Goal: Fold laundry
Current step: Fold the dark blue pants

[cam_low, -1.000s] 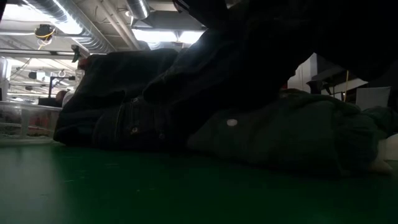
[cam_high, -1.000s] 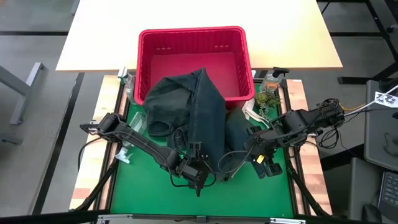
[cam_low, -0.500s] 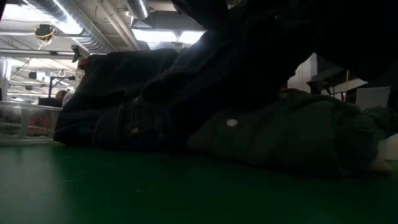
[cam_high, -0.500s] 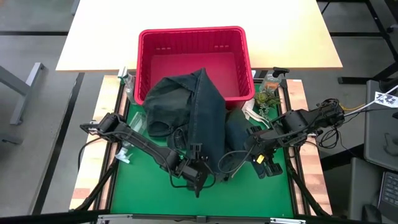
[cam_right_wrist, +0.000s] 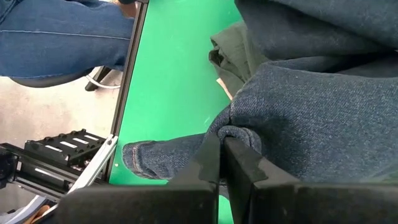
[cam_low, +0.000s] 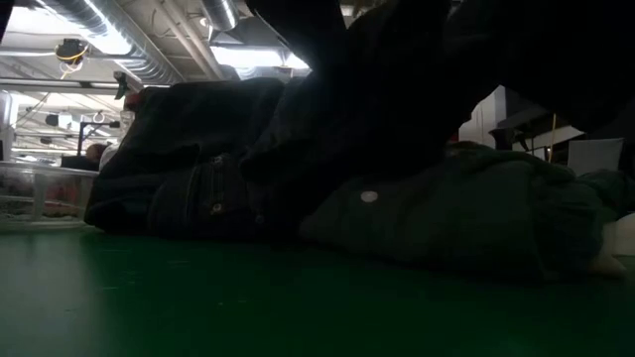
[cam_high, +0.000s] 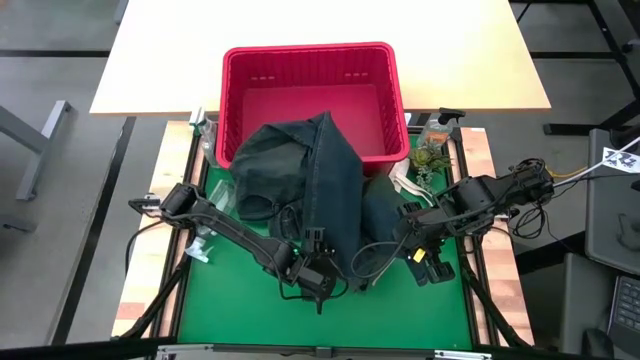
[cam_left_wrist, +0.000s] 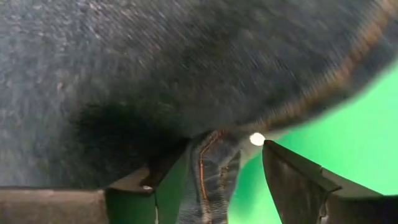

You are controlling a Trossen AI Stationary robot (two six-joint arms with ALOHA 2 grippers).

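While draped from the red basket [cam_high: 310, 60] rim down onto the green mat [cam_high: 230, 300], dark blue denim jeans [cam_high: 335, 180] sprawled, not yet flat for folding. Left gripper [cam_high: 318, 280] at the near hem, fingers [cam_left_wrist: 292, 180] spread apart, hem seam between them unpinched. Right gripper [cam_high: 408, 240] pinched shut on a denim fold, probably to anchor that side. Olive-green shirt [cam_low: 446, 213] bunched beside.

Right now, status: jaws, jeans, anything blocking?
Left gripper jaws open around the jeans hem. Right gripper shut on a denim fold. Jeans draped over the red basket rim; olive shirt alongside.
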